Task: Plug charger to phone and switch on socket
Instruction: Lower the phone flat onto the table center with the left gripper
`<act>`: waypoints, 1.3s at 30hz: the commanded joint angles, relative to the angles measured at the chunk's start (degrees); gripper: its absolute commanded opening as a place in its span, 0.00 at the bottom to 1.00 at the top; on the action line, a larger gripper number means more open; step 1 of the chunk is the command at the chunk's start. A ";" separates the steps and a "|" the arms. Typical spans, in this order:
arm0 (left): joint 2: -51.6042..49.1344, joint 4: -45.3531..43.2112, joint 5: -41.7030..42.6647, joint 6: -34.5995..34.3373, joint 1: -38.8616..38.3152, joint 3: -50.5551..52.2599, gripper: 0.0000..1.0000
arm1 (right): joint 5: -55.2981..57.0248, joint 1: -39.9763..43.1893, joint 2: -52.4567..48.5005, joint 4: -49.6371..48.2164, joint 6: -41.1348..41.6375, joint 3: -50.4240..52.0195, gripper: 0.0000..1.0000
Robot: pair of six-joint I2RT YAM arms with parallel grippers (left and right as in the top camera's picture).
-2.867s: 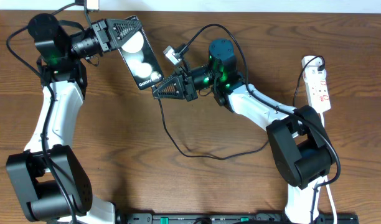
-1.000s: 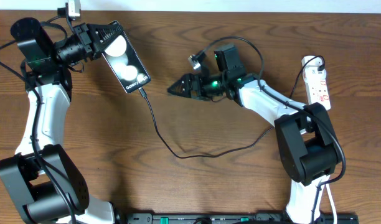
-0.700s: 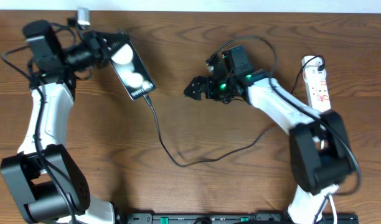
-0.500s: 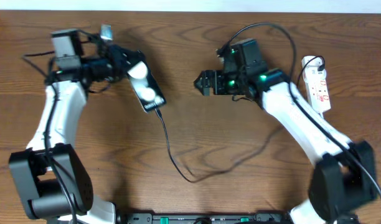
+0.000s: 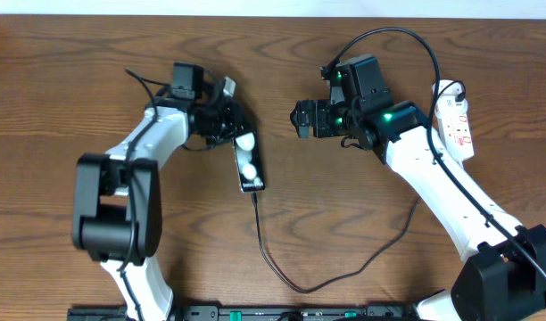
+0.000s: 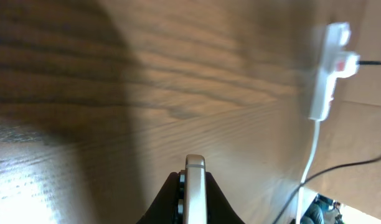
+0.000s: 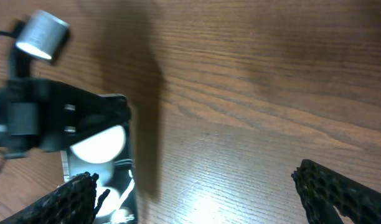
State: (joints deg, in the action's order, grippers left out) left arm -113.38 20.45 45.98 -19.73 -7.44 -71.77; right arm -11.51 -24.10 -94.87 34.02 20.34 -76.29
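Observation:
The phone (image 5: 247, 163) is a slim black slab with round white reflections, near the table's middle. My left gripper (image 5: 235, 134) is shut on its upper end. In the left wrist view the phone's pale edge (image 6: 195, 190) sits clamped between the dark fingers (image 6: 169, 199). The charger (image 5: 295, 285), a thin black cable, meets the phone's lower end and loops down and right. My right gripper (image 5: 300, 119) hangs open to the phone's right, holding nothing; its wrist view shows the phone (image 7: 106, 158) at lower left. The socket (image 5: 458, 120) lies at the right edge.
The socket's white strip (image 6: 330, 68) and its white cord (image 6: 310, 158) show far off in the left wrist view. A thick black robot cable (image 5: 389, 36) arches over the right arm. The arm bases (image 5: 300, 312) stand along the near edge.
The left arm has swung right and down, carrying the phone from the far left toward the table's middle, with the cable trailing. The right arm drew back to the right, its jaws now open.

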 commanded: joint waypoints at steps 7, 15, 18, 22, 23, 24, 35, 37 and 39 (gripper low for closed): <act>-6.21 0.07 -0.20 0.79 -0.02 -0.57 0.07 | 1.09 -0.33 0.24 0.31 -0.72 -0.83 0.99; -6.54 0.09 -1.03 0.83 -0.02 -0.57 0.29 | 1.07 -0.37 0.24 0.31 -0.70 -0.85 0.99; -6.54 0.11 -1.09 0.81 0.00 -0.57 0.48 | 1.09 -0.37 0.24 0.39 -0.72 -0.83 0.99; -6.54 0.13 -1.14 0.59 0.02 -0.57 0.69 | 1.09 -0.37 0.24 0.55 -0.76 -0.83 0.99; -6.54 0.15 -1.62 0.35 0.02 -0.57 0.70 | 1.09 -0.37 0.24 0.52 -0.76 -0.83 0.99; -6.54 0.35 -2.69 -0.52 0.02 -0.57 0.71 | 1.09 -0.37 0.24 0.52 -0.79 -0.83 0.99; -6.51 8.74 -22.25 -2.23 0.02 -0.57 0.79 | 1.09 -0.37 0.24 0.68 -1.14 -0.83 0.99; -6.51 9.88 -24.52 -2.23 0.02 -0.57 0.79 | 1.07 -0.37 0.24 0.68 -1.14 -0.83 0.99; -6.51 10.75 -26.29 -2.23 0.02 -0.57 0.80 | 1.07 -0.39 0.24 0.68 -1.14 -0.83 0.99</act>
State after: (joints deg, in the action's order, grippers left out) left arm -116.40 29.10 33.80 -21.63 -7.70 -74.63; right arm -10.76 -24.10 -94.87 34.68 20.27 -76.29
